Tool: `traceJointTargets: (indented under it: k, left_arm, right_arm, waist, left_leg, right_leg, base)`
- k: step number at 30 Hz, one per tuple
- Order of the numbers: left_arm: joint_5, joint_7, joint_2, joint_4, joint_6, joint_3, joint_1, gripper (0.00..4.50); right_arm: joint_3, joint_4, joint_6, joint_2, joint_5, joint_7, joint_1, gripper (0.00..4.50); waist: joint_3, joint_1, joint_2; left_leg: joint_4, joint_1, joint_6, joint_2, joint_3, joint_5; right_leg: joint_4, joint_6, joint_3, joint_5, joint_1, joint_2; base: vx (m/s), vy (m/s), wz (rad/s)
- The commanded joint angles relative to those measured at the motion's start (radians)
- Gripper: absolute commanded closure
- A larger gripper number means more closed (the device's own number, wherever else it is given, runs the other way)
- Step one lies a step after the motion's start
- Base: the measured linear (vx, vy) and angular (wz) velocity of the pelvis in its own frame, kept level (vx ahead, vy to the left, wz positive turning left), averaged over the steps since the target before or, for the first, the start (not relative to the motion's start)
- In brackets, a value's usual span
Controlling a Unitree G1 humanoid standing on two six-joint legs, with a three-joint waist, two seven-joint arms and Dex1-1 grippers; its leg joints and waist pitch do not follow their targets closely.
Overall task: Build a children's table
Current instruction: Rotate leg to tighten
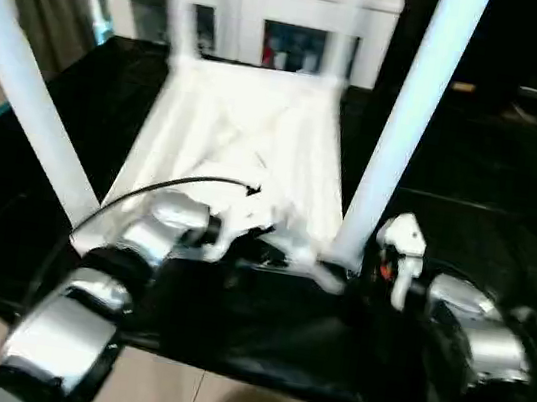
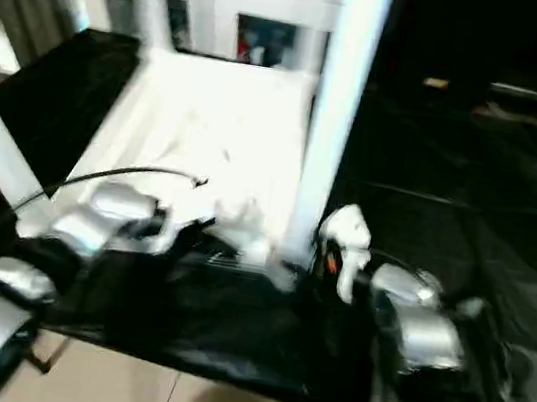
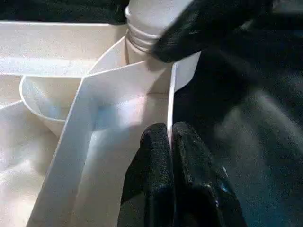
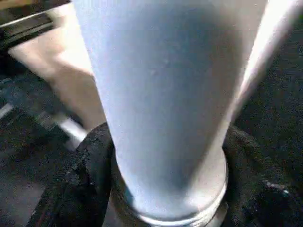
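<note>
Right end effector (image 4: 165, 189) around upright leg (image 1: 410, 131)

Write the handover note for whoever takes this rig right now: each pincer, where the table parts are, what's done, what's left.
Left pincer: shut on a thin wall of the table top, beside the near right corner socket.
Right pincer: fingers on either side of the near right leg, low on it.
Table top lies underside up on the black-sheeted table.
Done: near left leg and near right leg stand in their sockets; two far legs look upright but are blurred.
Left: confirm the near right leg is fully seated, check the far legs, turn the table over.
</note>
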Motion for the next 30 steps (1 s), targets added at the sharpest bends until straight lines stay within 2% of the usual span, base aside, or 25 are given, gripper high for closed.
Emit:
traceJointTargets:
  k: [1,3,4,5,7,8,10,13,15,16,18,19,20,21,22,24,25,28,29,30]
  left_arm:
    - [0.011,0.122,-0.048,0.033,0.039,0.018,-0.017,4.50]
    - [0.013,0.179,-0.092,0.046,0.052,0.019,-0.028,4.50]
    - [0.013,0.179,-0.092,0.046,0.052,0.019,-0.028,4.50]
    - [0.014,0.212,-0.120,0.054,0.060,0.020,-0.036,4.50]
    - [0.016,0.240,-0.149,0.061,0.063,0.018,-0.044,4.50]
    - [0.018,0.241,-0.154,0.062,0.061,0.016,-0.045,4.50]
    - [0.023,0.232,-0.162,0.063,0.051,0.008,-0.047,4.50]
    - [0.021,0.190,-0.148,0.055,0.036,0.006,-0.042,4.50]
    - [0.017,0.127,-0.125,0.043,0.021,0.006,-0.031,4.50]
    - [0.013,0.087,-0.112,0.034,0.006,0.003,-0.025,4.50]
    - [0.004,0.009,-0.083,0.017,-0.010,-0.002,-0.014,4.50]
    - [0.004,0.009,-0.083,0.017,-0.010,-0.002,-0.014,4.50]
    - [0.001,-0.060,-0.050,0.001,-0.039,-0.010,-0.004,4.50]
    - [0.001,-0.087,-0.037,-0.005,-0.043,-0.014,-0.002,4.50]
    - [0.001,-0.096,-0.033,-0.006,-0.043,-0.015,-0.001,4.50]
    - [-0.006,-0.200,0.011,-0.027,-0.070,-0.026,0.010,4.50]
    - [-0.009,-0.220,0.020,-0.030,-0.074,-0.027,0.012,4.50]
    - [-0.016,-0.260,0.038,-0.032,-0.074,-0.017,0.011,4.50]
    - [-0.021,-0.287,0.048,-0.035,-0.074,-0.014,0.011,4.50]
    - [-0.026,-0.320,0.062,-0.036,-0.075,-0.010,0.010,4.50]
  right_arm:
    - [-0.009,0.069,0.025,0.069,-0.029,-0.176,0.005,1.78]
    - [-0.012,0.089,0.031,0.121,-0.040,-0.261,-0.001,1.78]
    - [-0.012,0.089,0.031,0.121,-0.040,-0.261,-0.001,1.78]
    - [-0.008,0.102,0.031,0.158,-0.049,-0.297,-0.009,1.78]
    - [0.002,0.108,0.021,0.197,-0.057,-0.319,-0.017,1.78]
    - [0.007,0.108,0.012,0.206,-0.060,-0.318,-0.020,1.78]
    - [0.016,0.096,-0.023,0.220,-0.055,-0.288,-0.020,1.23]
    - [0.009,0.081,-0.050,0.197,-0.046,-0.252,-0.018,1.07]
    - [0.011,0.057,-0.065,0.154,-0.032,-0.169,-0.010,0.90]
    - [0.017,0.040,-0.061,0.128,-0.021,-0.110,-0.005,0.90]
    - [0.035,-0.003,-0.059,0.067,0.000,0.025,0.015,0.90]
    - [0.035,-0.003,-0.059,0.067,0.000,0.025,0.015,0.90]
    - [0.042,-0.050,-0.029,0.010,0.041,0.155,0.038,0.90]
    - [0.045,-0.062,-0.022,-0.009,0.051,0.193,0.042,0.90]
    - [0.046,-0.064,-0.020,-0.016,0.053,0.204,0.044,0.90]
    - [0.063,-0.081,-0.011,-0.080,0.057,0.307,0.050,0.90]
    - [0.066,-0.076,-0.020,-0.091,0.050,0.318,0.047,0.90]
    - [0.065,-0.057,-0.033,-0.110,0.039,0.348,0.035,0.90]
    - [0.062,-0.038,-0.039,-0.116,0.034,0.357,0.024,0.90]
    - [0.060,-0.019,-0.041,-0.125,0.033,0.375,0.010,0.90]
  waist:
    - [-0.052,0.000,-0.012]
    - [-0.054,-0.009,-0.011]
    - [-0.054,-0.009,-0.011]
    - [-0.055,-0.009,-0.007]
    - [-0.054,-0.014,-0.008]
    - [-0.054,-0.014,-0.002]
    - [-0.055,-0.016,-0.005]
    - [-0.058,-0.015,-0.005]
    - [-0.060,-0.014,-0.006]
    - [-0.060,-0.013,-0.011]
    - [-0.062,-0.005,-0.012]
    - [-0.062,-0.005,-0.012]
    - [-0.064,0.001,-0.014]
    - [-0.068,0.013,-0.013]
    - [-0.070,0.015,-0.015]
    - [-0.076,0.026,-0.012]
    - [-0.075,0.027,-0.011]
    - [-0.071,0.038,-0.012]
    - [-0.071,0.044,-0.010]
    - [-0.071,0.045,-0.008]
  left_leg:
    - [-0.090,0.007,0.014,0.085,-0.052,-0.286]
    - [-0.093,0.003,0.006,0.084,-0.058,-0.293]
    - [-0.093,0.005,0.007,0.083,-0.056,-0.290]
    - [-0.091,0.011,0.008,0.082,-0.054,-0.298]
    - [-0.093,0.012,0.009,0.082,-0.053,-0.308]
    - [-0.093,0.015,0.013,0.081,-0.053,-0.316]
    - [-0.093,0.014,0.022,0.081,-0.051,-0.319]
    - [-0.094,0.009,0.040,0.082,-0.050,-0.291]
    - [-0.091,0.008,0.056,0.082,-0.049,-0.276]
    - [-0.090,0.006,0.063,0.082,-0.048,-0.268]
    - [-0.087,0.001,0.098,0.082,-0.046,-0.227]
    - [-0.087,0.001,0.098,0.082,-0.046,-0.227]
    - [-0.084,-0.001,0.118,0.085,-0.044,-0.183]
    - [-0.079,0.000,0.139,0.086,-0.041,-0.154]
    - [-0.078,0.000,0.148,0.087,-0.039,-0.138]
    - [-0.070,-0.002,0.177,0.089,-0.040,-0.081]
    - [-0.069,-0.003,0.184,0.089,-0.039,-0.077]
    - [-0.073,0.004,0.162,0.092,-0.037,-0.103]
    - [-0.076,0.008,0.143,0.093,-0.036,-0.119]
    - [-0.076,0.007,0.135,0.094,-0.037,-0.122]
  right_leg:
    - [-0.098,-0.172,0.064,-0.411,0.050,-0.087]
    - [-0.099,-0.158,0.063,-0.416,0.054,-0.088]
    - [-0.101,-0.156,0.064,-0.413,0.051,-0.086]
    - [-0.103,-0.162,0.065,-0.407,0.047,-0.087]
    - [-0.103,-0.172,0.065,-0.391,0.046,-0.085]
    - [-0.104,-0.175,0.065,-0.385,0.046,-0.085]
    - [-0.104,-0.181,0.066,-0.362,0.047,-0.084]
    - [-0.098,-0.192,0.066,-0.314,0.052,-0.085]
    - [-0.095,-0.206,0.066,-0.285,0.055,-0.085]
    - [-0.094,-0.207,0.066,-0.278,0.057,-0.086]
    - [-0.090,-0.210,0.066,-0.247,0.063,-0.088]
    - [-0.090,-0.210,0.066,-0.247,0.063,-0.088]
    - [-0.084,-0.220,0.064,-0.199,0.063,-0.085]
    - [-0.077,-0.231,0.063,-0.154,0.066,-0.084]
    - [-0.071,-0.238,0.064,-0.123,0.065,-0.083]
    - [-0.055,-0.263,0.062,-0.027,0.062,-0.083]
    - [-0.053,-0.268,0.062,-0.016,0.059,-0.083]
    - [-0.060,-0.266,0.062,-0.069,0.055,-0.083]
    - [-0.064,-0.263,0.062,-0.105,0.053,-0.083]
    - [-0.062,-0.262,0.063,-0.113,0.053,-0.082]
  base:
    - [0.000,0.000,0.00]
    - [0.000,0.000,0.00]
    - [0.000,0.000,0.00]
    - [0.000,0.000,0.00]
    - [0.000,0.000,0.00]
    - [0.000,0.000,0.00]
    - [0.000,0.000,0.00]
    - [0.000,0.000,0.00]
    - [0.000,0.000,0.00]
    - [0.000,0.000,0.00]
    - [0.000,0.000,0.00]
    - [0.000,0.000,0.00]
    - [0.000,0.000,0.00]
    - [0.000,0.000,0.00]
    - [0.000,0.000,0.00]
    - [0.000,0.000,0.00]
    - [0.000,0.000,0.00]
    - [0.000,0.000,0.00]
    - [0.000,0.000,0.00]
    - [0.000,0.000,0.00]
